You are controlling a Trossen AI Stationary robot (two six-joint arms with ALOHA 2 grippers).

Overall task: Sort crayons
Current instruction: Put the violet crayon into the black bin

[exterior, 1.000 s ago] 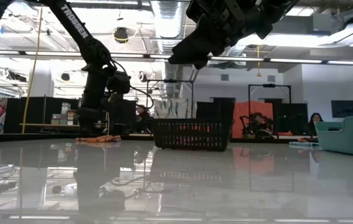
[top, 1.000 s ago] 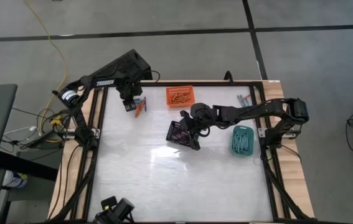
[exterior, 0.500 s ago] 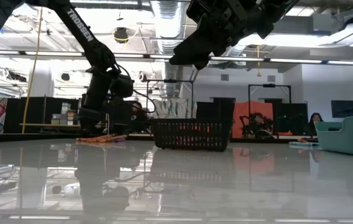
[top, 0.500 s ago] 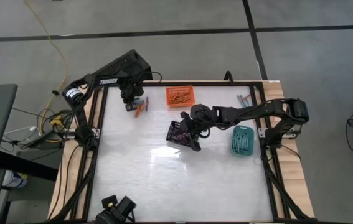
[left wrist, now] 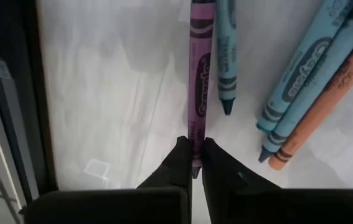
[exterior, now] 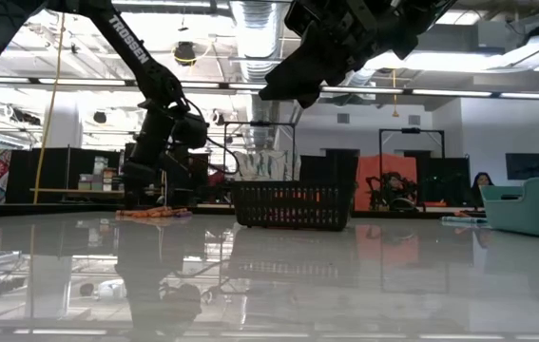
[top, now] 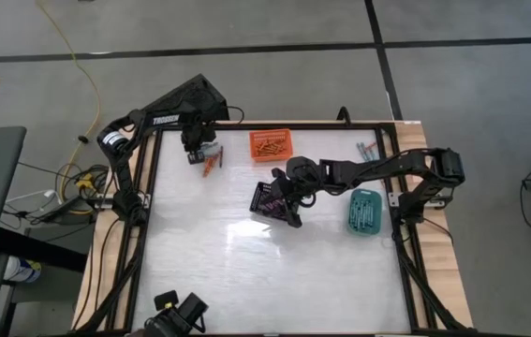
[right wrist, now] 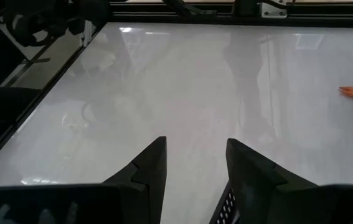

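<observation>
Now left fingers tight on purple crayon

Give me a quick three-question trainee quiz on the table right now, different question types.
1. True or false: the left tool is shut on a purple crayon.
2. The right tool hangs above which basket? A) orange basket B) black basket C) teal basket
3. Fill in: the right tool's fingers are ____.

Key:
1. True.
2. B, the black basket; the orange basket and teal basket sit apart.
3. Open.
</observation>
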